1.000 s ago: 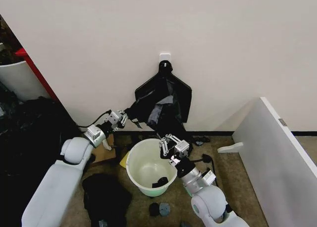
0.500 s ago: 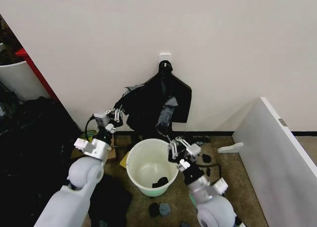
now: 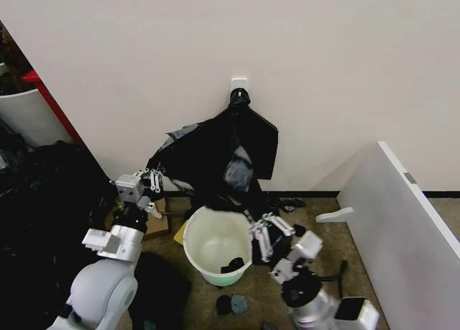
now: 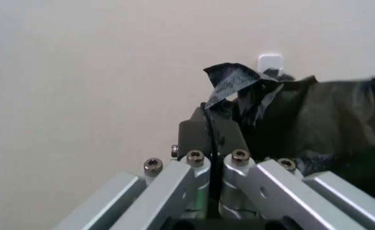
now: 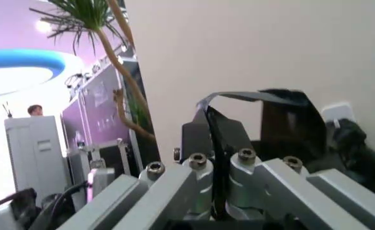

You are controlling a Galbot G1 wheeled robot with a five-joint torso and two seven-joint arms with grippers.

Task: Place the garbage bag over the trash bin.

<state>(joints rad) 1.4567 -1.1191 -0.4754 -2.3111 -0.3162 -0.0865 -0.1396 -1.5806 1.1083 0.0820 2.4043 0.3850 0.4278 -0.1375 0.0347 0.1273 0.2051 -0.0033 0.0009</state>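
1. Nearest in the head view, the right gripper (image 3: 260, 238) stands at the right side of the rim of the trash bin (image 3: 194, 254), its jaws closed on a lower strip of the garbage bag (image 3: 208, 154).
2. The right wrist view shows that pinch close up: a thin black edge of the bag (image 5: 213, 143) runs between the closed pads, and a curled flap rises above them.
3. The white bin stands upright on the floor, with a small black scrap (image 3: 231, 263) lying inside it.
4. To the bin's left and higher, the left gripper (image 3: 152, 180) is clamped on the bag's left corner, pulling the sheet out sideways.
5. The left wrist view confirms it: a black edge (image 4: 208, 139) is caught between the shut pads, with a torn grey-black flap sticking up.
6. Farthest back, a black dustpan-like object hangs from a white wall hook (image 3: 239, 84); the bag is spread out above the bin, not over its rim.
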